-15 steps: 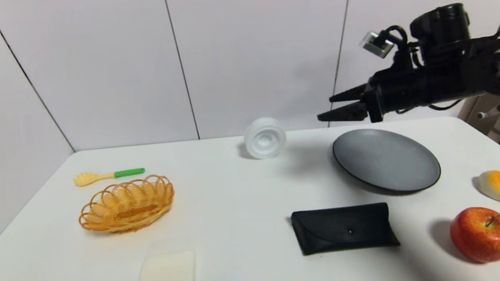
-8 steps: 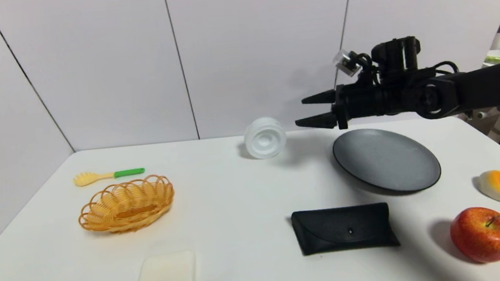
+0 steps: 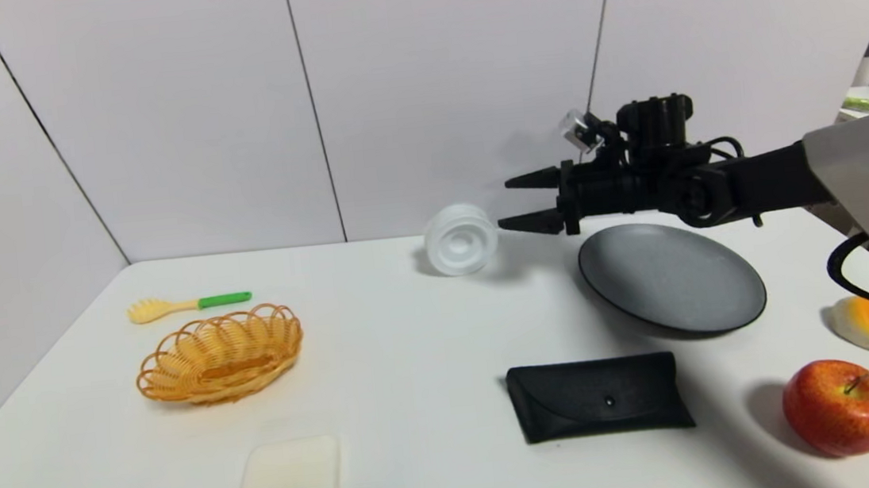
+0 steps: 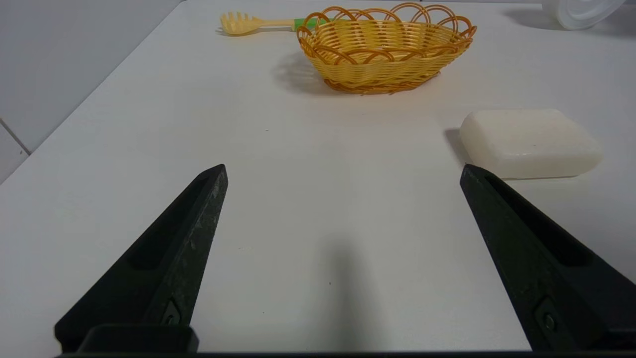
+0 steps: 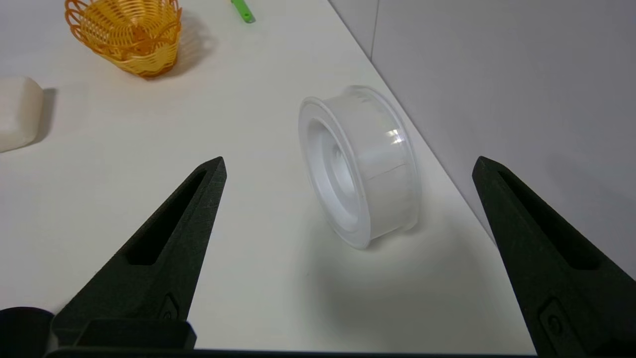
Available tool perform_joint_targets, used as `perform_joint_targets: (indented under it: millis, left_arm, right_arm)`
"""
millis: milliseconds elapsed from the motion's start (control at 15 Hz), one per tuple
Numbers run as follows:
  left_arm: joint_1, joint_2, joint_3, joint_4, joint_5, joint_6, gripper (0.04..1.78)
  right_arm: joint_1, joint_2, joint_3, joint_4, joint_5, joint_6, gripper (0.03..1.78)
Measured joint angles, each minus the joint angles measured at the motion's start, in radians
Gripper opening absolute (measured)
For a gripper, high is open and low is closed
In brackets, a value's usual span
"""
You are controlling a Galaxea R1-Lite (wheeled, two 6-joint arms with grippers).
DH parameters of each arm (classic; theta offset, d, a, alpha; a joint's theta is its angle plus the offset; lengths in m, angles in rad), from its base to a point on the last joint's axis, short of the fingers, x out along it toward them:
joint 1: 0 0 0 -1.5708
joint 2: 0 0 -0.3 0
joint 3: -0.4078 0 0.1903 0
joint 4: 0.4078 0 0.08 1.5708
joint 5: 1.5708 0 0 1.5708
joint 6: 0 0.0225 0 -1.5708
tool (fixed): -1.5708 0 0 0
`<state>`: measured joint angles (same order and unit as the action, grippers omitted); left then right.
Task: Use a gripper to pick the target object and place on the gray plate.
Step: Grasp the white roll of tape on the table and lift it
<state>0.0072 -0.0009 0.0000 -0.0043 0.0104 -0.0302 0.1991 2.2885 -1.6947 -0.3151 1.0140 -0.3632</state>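
Observation:
The white translucent round container (image 3: 460, 239) stands on its edge at the far middle of the table, close to the wall, its ringed base facing me. The right wrist view shows it (image 5: 360, 164) just ahead of the jaws. My right gripper (image 3: 517, 203) is open and empty, just to the right of the container and slightly above the table, pointing at it (image 5: 348, 164). The gray plate (image 3: 671, 278) lies empty to the right of the container, under the right arm. My left gripper (image 4: 343, 169) is open and empty over the near left table.
An orange woven basket (image 3: 220, 354) and a yellow fork with a green handle (image 3: 187, 304) are at the left. A white soap-like block (image 3: 289, 476) lies near front. A black case (image 3: 597, 396), an apple (image 3: 841, 406) and an egg-like piece (image 3: 866, 322) are at the right.
My right gripper has moved left and down across the far edge of the plate and now sits close beside the container. The jaws stay open. Nothing on the table has moved.

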Motion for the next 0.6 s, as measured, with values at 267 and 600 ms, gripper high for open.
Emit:
perform_joint_targets:
  millis: [267, 600]
  left_arm:
    - [0.000, 0.000, 0.000, 0.000, 0.001, 0.000, 1.69]
    - [0.000, 0.000, 0.000, 0.000, 0.000, 0.000, 1.69]
  right_arm:
    - [0.018, 0.057, -0.035, -0.004, 0.000, 0.000, 1.71]
    - [0.026, 0.125, -0.115, -0.005, 0.000, 0.001, 1.71]
